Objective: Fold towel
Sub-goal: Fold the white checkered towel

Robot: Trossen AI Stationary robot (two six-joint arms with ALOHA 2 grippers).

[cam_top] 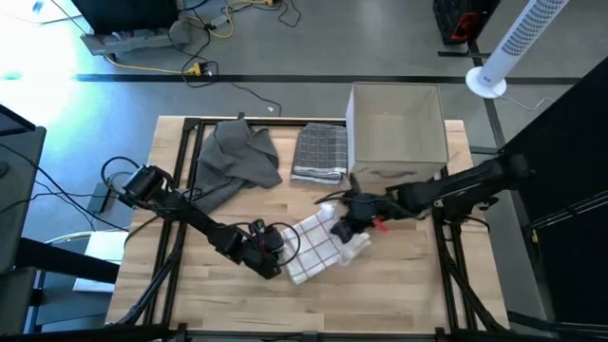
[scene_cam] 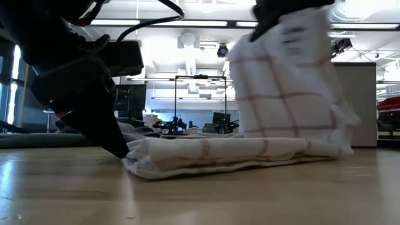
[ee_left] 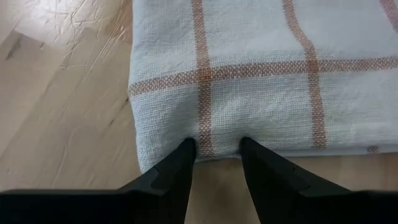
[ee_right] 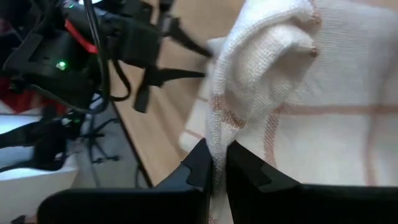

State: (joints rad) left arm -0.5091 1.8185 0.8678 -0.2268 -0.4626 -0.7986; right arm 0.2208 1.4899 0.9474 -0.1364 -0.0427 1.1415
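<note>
Wooden planks make up the worktop (cam_top: 399, 285) I am working over, with a cardboard box (cam_top: 397, 133) at its far right side, a crumpled grey cloth (cam_top: 233, 161) far left of centre and a folded dark-checked cloth (cam_top: 319, 152) lying between them, just beside the box.

My towel (cam_top: 318, 245), white with thin red check lines, lies near the middle of the worktop, toward the near edge. From the left wrist I see my left gripper (ee_left: 216, 148) at the towel's folded edge, fingers a little apart with the fabric's hem flat between the tips, so it is not clenched on the towel down at the wood. My right gripper (ee_right: 216, 163) has its fingers squeezed tight on a fold of the same towel and holds that part raised off the surface; in the low view that lifted section hangs above the flat layer resting on the worktop.
</note>
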